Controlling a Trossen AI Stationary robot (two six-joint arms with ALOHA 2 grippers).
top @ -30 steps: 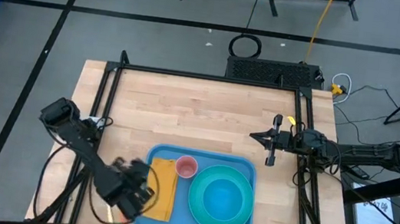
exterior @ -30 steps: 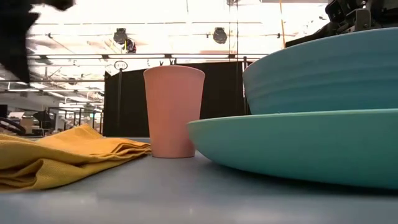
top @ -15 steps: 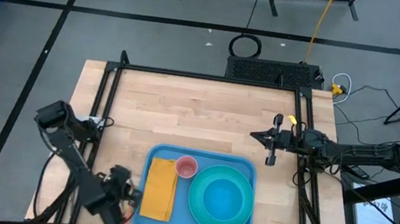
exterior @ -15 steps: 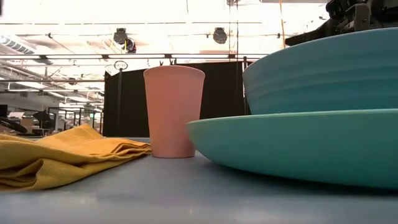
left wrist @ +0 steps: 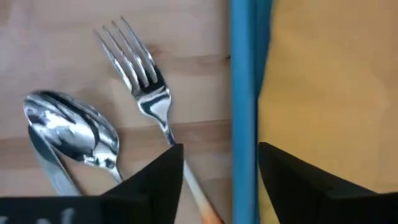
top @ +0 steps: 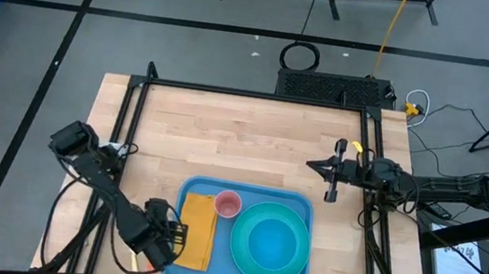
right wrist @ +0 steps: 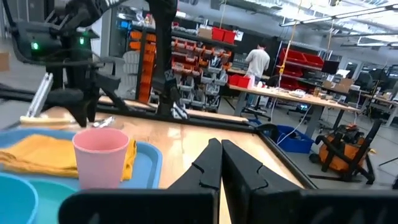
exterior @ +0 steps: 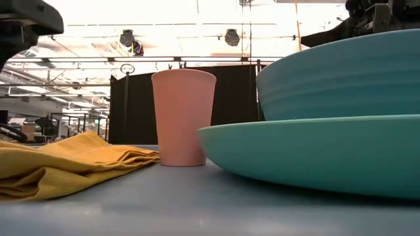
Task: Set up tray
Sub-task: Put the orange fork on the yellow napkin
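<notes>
**Fork pickup at the tray's edge**

Wood counter (top: 226,135) carries the tray (top: 304,204), whose rim sits between the left hand's (left wrist: 217,158) parted, empty fingers. Just beside that hand lie the fork (left wrist: 140,84) and spoon (left wrist: 71,130), off the tray. Closing here would likely pinch the rim or napkin (left wrist: 329,81), not the fork. Right hand (top: 329,171) waits shut, well apart.

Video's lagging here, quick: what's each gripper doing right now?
Left gripper: open, empty, straddling the tray rim, beside the fork and spoon.
Right gripper: closed, empty, parked off the tray.
</notes>
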